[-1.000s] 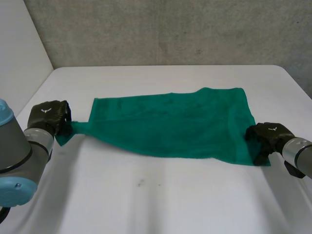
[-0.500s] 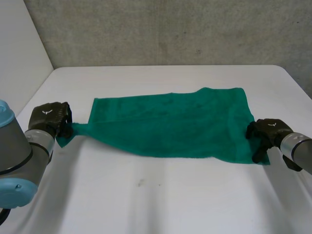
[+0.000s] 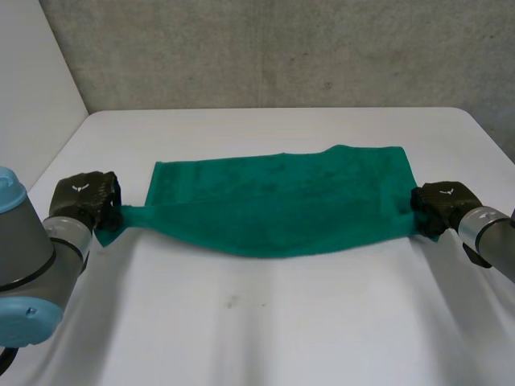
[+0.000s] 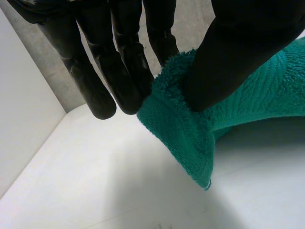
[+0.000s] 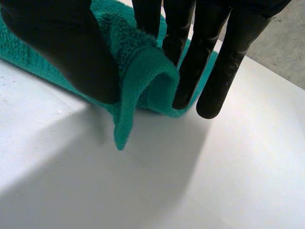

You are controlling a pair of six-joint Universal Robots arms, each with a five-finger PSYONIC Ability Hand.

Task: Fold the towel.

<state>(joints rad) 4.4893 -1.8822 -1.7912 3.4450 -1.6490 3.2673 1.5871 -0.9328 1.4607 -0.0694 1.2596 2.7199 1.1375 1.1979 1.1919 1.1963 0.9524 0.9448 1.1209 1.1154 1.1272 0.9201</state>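
Head view: the green towel (image 3: 282,205) lies spread across the middle of the white worktop (image 3: 265,330), its near edge curving between both hands. The left robot hand (image 3: 84,199) pinches the near left corner between thumb and fingers. The right robot hand (image 3: 438,201) pinches the near right corner likewise. Wide bare worktop lies nearer the robot.

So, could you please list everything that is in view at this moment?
towel: one, green, on the middle of the table, its near edge stretched between the two hands.
table: one, white, under the towel.
wall: one, grey, behind the table.
left arm: one, grey with a light-blue cap, at the near left.
right arm: one, grey, at the near right.
left hand: one, black, pinching the towel's near left corner.
right hand: one, black, pinching the towel's near right corner.
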